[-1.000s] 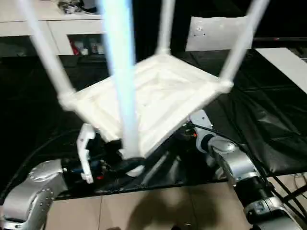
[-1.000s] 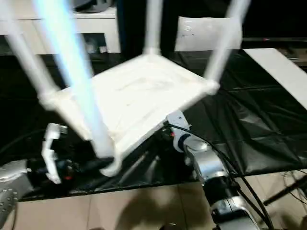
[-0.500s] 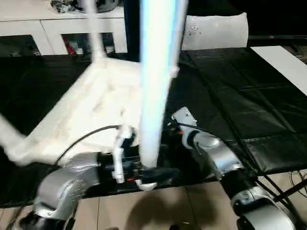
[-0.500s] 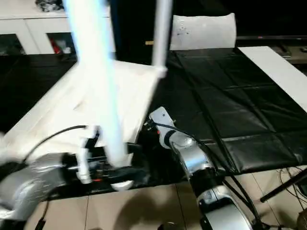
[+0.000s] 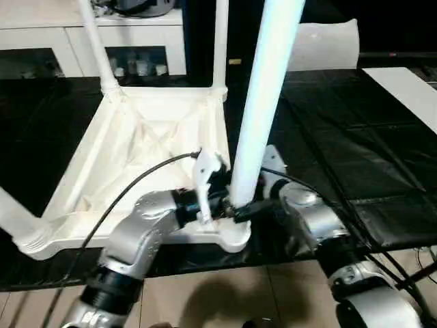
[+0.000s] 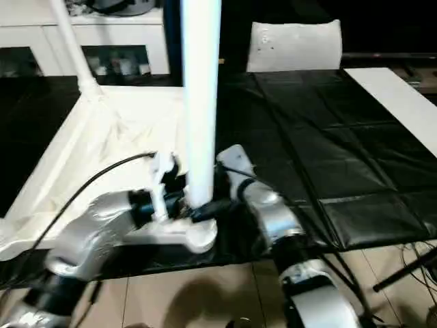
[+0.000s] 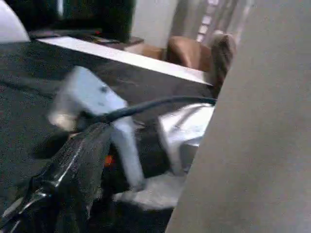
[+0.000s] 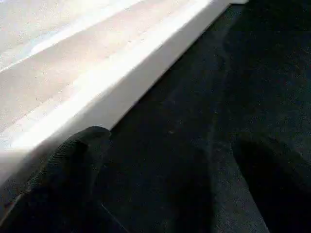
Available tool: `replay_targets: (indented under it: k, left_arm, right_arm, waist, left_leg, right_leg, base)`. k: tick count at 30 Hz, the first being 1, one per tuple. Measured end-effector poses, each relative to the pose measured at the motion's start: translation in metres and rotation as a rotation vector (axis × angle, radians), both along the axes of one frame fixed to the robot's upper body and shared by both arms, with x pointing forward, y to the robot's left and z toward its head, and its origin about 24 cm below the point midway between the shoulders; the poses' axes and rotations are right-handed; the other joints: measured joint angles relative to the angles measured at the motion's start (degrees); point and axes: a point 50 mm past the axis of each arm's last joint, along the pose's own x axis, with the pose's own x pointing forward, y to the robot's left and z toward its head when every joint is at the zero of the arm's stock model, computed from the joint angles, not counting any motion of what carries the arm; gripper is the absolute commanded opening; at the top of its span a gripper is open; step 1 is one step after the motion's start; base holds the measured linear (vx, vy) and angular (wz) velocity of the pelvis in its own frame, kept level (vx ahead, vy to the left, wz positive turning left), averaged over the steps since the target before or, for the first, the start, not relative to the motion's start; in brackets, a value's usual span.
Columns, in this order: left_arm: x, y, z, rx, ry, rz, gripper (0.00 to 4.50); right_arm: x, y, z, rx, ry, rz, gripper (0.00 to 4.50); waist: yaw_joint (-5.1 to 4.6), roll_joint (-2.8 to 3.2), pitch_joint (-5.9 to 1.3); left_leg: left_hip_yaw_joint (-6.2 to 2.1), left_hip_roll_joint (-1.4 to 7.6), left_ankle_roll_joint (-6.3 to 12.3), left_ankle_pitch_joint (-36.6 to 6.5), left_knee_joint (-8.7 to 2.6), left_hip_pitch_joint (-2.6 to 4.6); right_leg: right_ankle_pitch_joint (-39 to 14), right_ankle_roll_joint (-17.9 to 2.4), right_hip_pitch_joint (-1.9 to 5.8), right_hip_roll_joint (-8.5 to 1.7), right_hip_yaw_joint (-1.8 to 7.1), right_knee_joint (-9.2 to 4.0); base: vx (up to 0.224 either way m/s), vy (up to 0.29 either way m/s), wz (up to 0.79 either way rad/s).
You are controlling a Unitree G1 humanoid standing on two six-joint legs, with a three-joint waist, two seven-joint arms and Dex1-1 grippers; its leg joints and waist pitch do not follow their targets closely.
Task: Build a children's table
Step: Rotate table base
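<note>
From my head cam the tabletop (image 5: 143, 147) sits upside down on the black table (image 5: 355, 137), left gripper (image 5: 235, 213) spread around the near leg (image 5: 263, 102), while right gripper (image 8: 160, 179) gapes empty beside its edge

Work table (image 5: 382, 157): big, under a black glossy cover, creased, with seam lines crossing in squares; spans the scene left to right, near edge hanging over the floor.

Floor (image 5: 225, 294): pale tiles, near side, grout lines visible.

White board (image 5: 403, 92): long flat strip lying on the black cover at far right, running near to far.

White panel (image 6: 293, 44): stands behind the table's far edge, right of centre; small marks near its upper left corner, too small to read.

Cabinet (image 5: 41, 41): white, far left, with glass doors; small items behind the glass, blurred. Dark objects on its top (image 5: 140, 7), cannot tell what.

Brown chair (image 7: 187, 51): in the left wrist view, beyond the table.
</note>
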Motion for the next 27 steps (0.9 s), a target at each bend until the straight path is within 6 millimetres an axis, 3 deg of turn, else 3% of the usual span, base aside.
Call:
replay_targets:
  k: [3, 6, 7, 9, 14, 18, 21, 27]
  left_arm:
    - [-0.001, 0.013, 0.0, 0.054, -0.036, 0.013, 4.46]
    - [-0.011, 0.039, -0.015, 0.125, 0.012, -0.009, 4.46]
    - [-0.014, 0.046, -0.019, 0.143, 0.036, -0.031, 4.2]
    - [-0.02, 0.061, -0.025, 0.189, 0.067, -0.062, 4.12]
    - [-0.023, 0.075, -0.024, 0.262, 0.057, -0.121, 3.64]
    - [-0.024, 0.091, -0.026, 0.363, 0.061, -0.148, 3.25]
    - [-0.022, 0.1, -0.031, 0.421, 0.066, -0.152, 3.18]
    - [-0.007, 0.108, -0.03, 0.517, 0.037, -0.189, 2.57]
  right_arm:
    - [-0.008, -0.023, -0.004, 0.003, -0.015, -0.038, 4.5]
    - [-0.017, -0.042, 0.0, 0.045, -0.032, -0.027, 4.5]
    - [-0.02, -0.044, 0.003, 0.061, -0.04, -0.019, 4.5]
    - [-0.024, -0.045, 0.01, 0.09, -0.068, 0.001, 4.5]
    - [-0.031, -0.042, 0.023, 0.108, -0.117, 0.085, 4.5]
    - [-0.048, -0.044, 0.023, 0.104, -0.059, 0.189, 4.5]
    - [-0.061, -0.041, 0.021, 0.101, -0.027, 0.304, 4.5]
    - [-0.082, -0.041, 0.03, 0.124, 0.0, 0.468, 4.5]
  waist:
    - [-0.03, 0.07, -0.01]
    - [-0.41, 0.17, -0.01]
    - [-0.35, 0.18, 0.0]
    - [-0.08, 0.22, 0.03]
    - [0.48, 0.34, 0.07]
    - [0.66, 0.47, 0.08]
    - [0.64, 0.68, 0.12]
    - [0.82, 0.81, 0.1]
  left_leg:
    - [0.01, 0.01, -0.01, 0.0, -0.03, 0.03]
    - [0.0, 0.04, -0.01, 0.0, -0.07, 0.04]
    - [-0.07, 0.05, -0.01, 0.0, -0.07, 0.04]
    - [-0.13, 0.05, -0.02, 0.0, -0.08, 0.12]
    - [-0.12, -0.08, -0.01, 0.0, -0.05, 0.09]
    - [-0.12, -0.08, -0.02, 0.0, -0.1, 0.09]
    - [-0.12, -0.07, -0.03, 0.0, -0.09, 0.14]
    - [-0.17, -0.08, -0.03, 0.0, -0.07, 0.17]
  right_leg:
    - [0.0, 0.0, 0.03, 0.03, 0.02, 0.05]
    - [0.0, 0.0, 0.07, 0.15, 0.06, 0.07]
    - [0.0, 0.0, 0.04, 0.19, 0.04, 0.08]
    - [0.0, 0.0, 0.03, 0.21, 0.03, 0.06]
    - [0.0, 0.0, 0.04, 0.06, 0.05, -0.06]
    - [0.0, 0.0, 0.06, 0.07, 0.05, -0.12]
    - [0.0, 0.0, 0.06, 0.08, 0.06, -0.06]
    - [0.0, 0.0, 0.2, 0.1, 0.05, -0.12]
  base:
    - [0.0, 0.0, 0.0]
    - [0.0, 0.0, 0.0]
    - [0.0, 0.0, 0.0]
    - [0.0, 0.0, 0.0]
    - [0.0, 0.0, 0.0]
    - [0.0, 0.0, 0.0]
    - [0.0, 0.0, 0.0]
    - [0.0, 0.0, 0.0]
